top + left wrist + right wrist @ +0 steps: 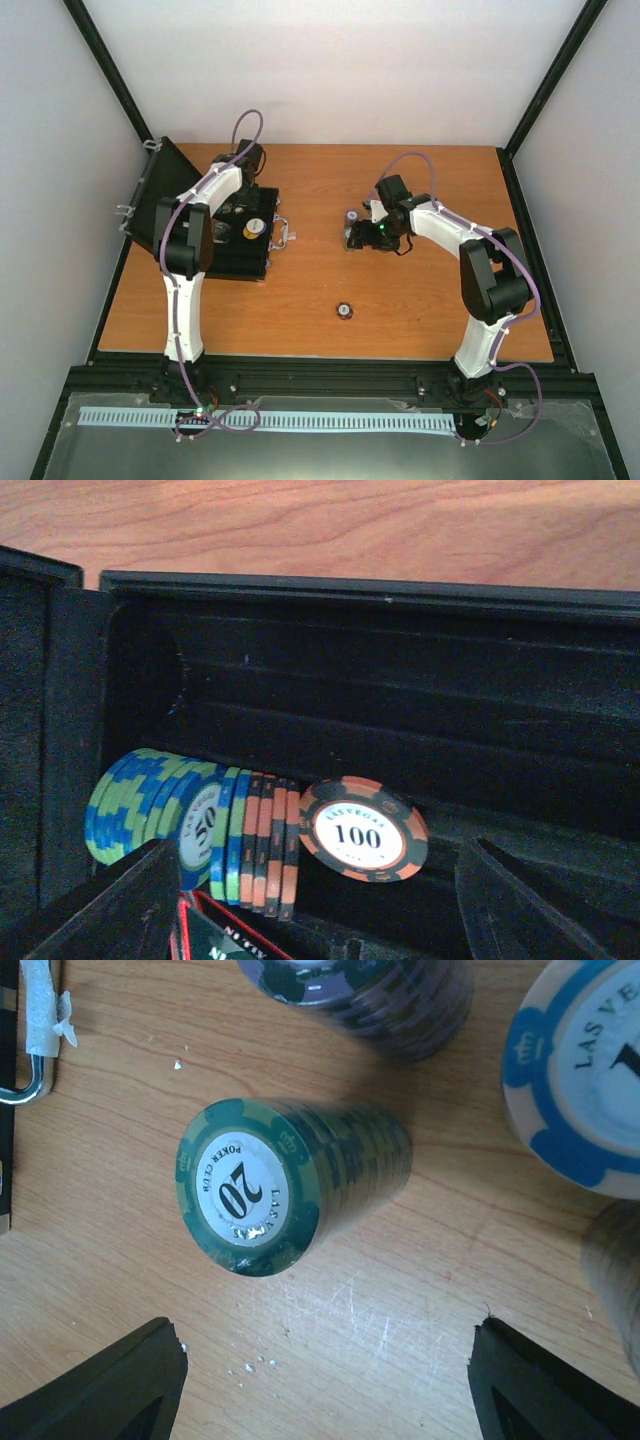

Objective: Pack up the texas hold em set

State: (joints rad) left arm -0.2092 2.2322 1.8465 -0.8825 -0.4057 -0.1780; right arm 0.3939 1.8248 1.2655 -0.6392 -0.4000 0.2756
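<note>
Inside the case [400, 680] some chips [250, 840] already sit; right of it on the surface [420, 310], stacks [290, 1185] and a disc [344, 311] lie unpacked; left jaws and right jaws both apart, empty

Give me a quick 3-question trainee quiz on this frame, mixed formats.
1. True or false: the case is closed.
2. Multiple choice: what number is printed on top of the green stack standing ahead of the fingers of the right end effector? A) 20 B) 50 C) 100
3. Fill in: the orange-and-black chip at the end of the row inside the case reads ___.

Key: 1 false, the lid is open. 2 A. 3 100.
</note>
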